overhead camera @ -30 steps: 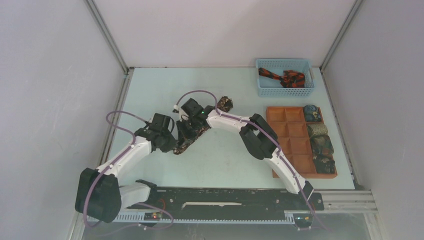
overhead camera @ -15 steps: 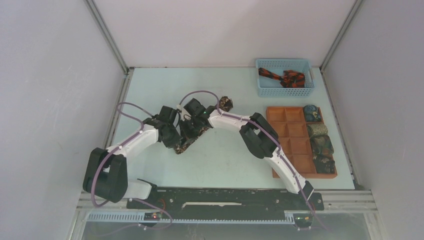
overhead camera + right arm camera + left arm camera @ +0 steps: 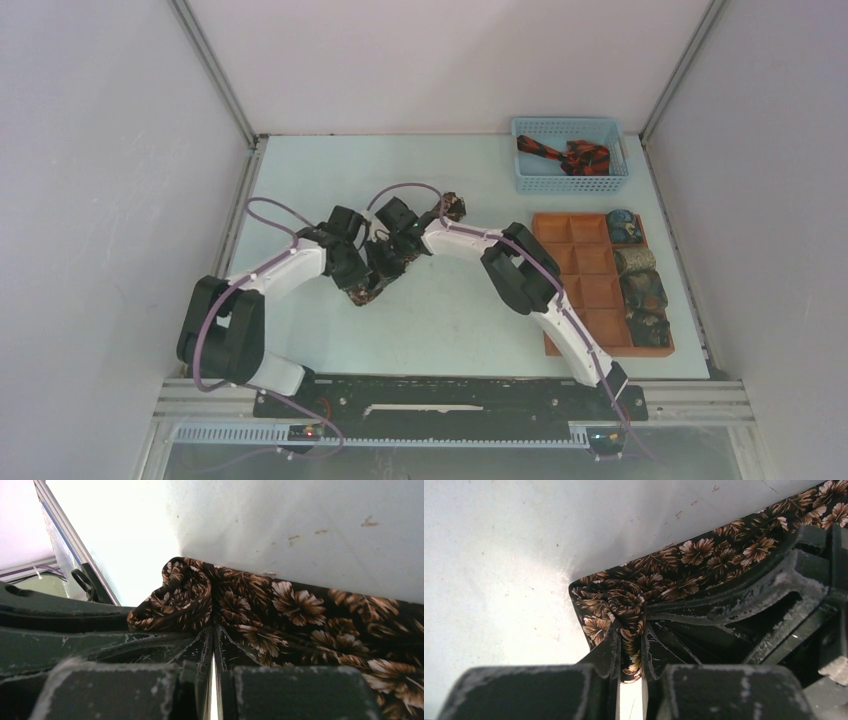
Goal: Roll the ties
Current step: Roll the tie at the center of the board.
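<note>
A dark brown tie with tan floral print (image 3: 368,288) lies on the table's middle, its far end at the back (image 3: 452,207). My left gripper (image 3: 362,276) is shut on a bunched fold at the tie's end (image 3: 624,605). My right gripper (image 3: 385,262) is shut on the same tie (image 3: 260,605) right beside it, next to a small rolled-up lump of fabric (image 3: 175,600). The two grippers nearly touch. A black and red-orange tie (image 3: 570,155) lies in the blue basket. Several rolled ties (image 3: 640,285) sit in the tray's right column.
The blue mesh basket (image 3: 530,178) stands at the back right. The orange-brown compartment tray (image 3: 585,275) lies along the right side. A metal frame rail (image 3: 235,240) runs along the table's left edge.
My left arm has swung forward and right, its gripper staying beside the right gripper on the brown tie. The right gripper has shifted slightly right.
</note>
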Robot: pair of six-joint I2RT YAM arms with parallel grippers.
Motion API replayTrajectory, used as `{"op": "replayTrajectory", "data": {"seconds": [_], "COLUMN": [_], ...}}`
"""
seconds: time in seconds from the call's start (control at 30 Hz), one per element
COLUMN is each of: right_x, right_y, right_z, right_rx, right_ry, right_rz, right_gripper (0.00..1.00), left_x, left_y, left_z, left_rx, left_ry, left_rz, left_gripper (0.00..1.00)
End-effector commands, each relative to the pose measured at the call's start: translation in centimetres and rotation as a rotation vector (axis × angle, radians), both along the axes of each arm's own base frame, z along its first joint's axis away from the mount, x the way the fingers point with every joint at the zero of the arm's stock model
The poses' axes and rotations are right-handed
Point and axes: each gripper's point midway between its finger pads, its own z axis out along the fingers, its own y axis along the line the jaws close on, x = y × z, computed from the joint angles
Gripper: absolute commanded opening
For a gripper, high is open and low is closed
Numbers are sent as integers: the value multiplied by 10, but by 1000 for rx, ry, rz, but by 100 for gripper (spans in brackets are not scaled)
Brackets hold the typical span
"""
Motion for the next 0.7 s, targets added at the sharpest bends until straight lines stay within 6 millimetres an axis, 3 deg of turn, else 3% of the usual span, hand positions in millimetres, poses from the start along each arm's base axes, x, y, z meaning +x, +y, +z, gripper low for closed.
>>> {"op": "replayTrajectory", "data": {"seconds": [0.0, 0.23, 0.4, 0.67], "right_x": [0, 11, 18, 22], "right_y": [-4, -26, -38, -39], "right_z": [42, 58, 60, 70], "right_rx": [50, 45, 47, 71], "right_ry": [-40, -63, -62, -63], "right_rz": [13, -25, -52, -59], "right_gripper": [5, 9, 8, 8], "left_x": [24, 22, 23, 24], "left_y": [-7, -7, -9, -9], "left_z": [-1, -7, -1, 13], "left_rx": [0, 7, 2, -8], "left_ry": [-63, -42, -60, -89], "left_rz": [-15, -4, 6, 13], "left_gripper": [0, 2, 29, 44]}}
